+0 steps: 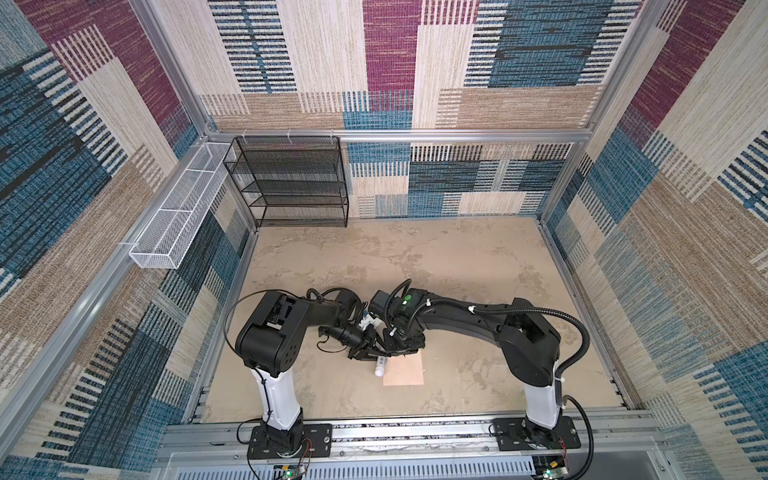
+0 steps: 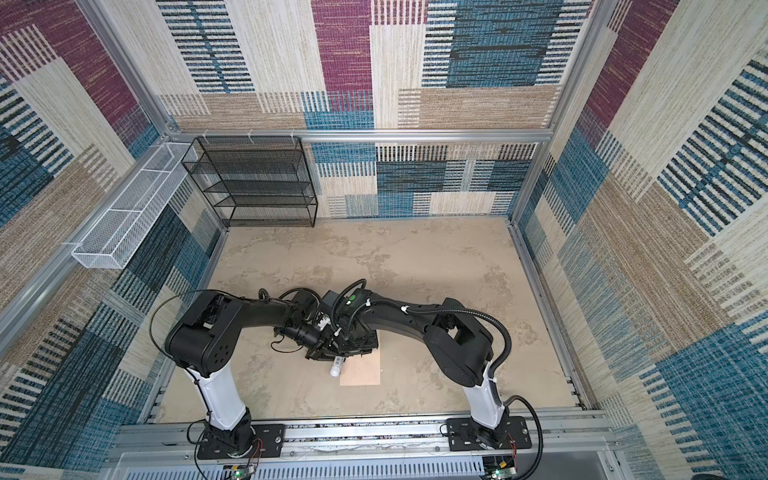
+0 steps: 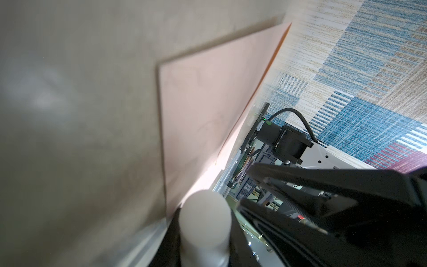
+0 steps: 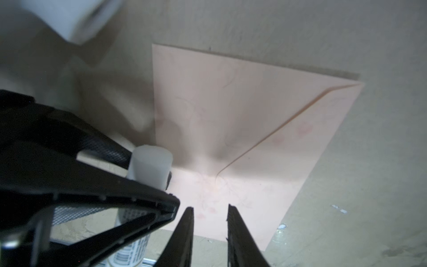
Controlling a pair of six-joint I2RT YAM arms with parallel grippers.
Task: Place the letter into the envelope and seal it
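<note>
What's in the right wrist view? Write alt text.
A peach envelope lies flat on the table, flap folded down. The right gripper hovers over one edge, jaws apart and empty; the left gripper clamps a white tube beside it.

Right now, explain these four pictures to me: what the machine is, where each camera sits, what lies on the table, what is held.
It is a robot with two arms bolted at the edge of a table, each ending in a two-fingered gripper. Two pictures look down from overhead; two come from wrist cameras. On the table lies a peach envelope, flap folded down. The left gripper clamps a white tube. The right gripper hangs over the envelope, jaws apart, empty. No letter shows.
</note>
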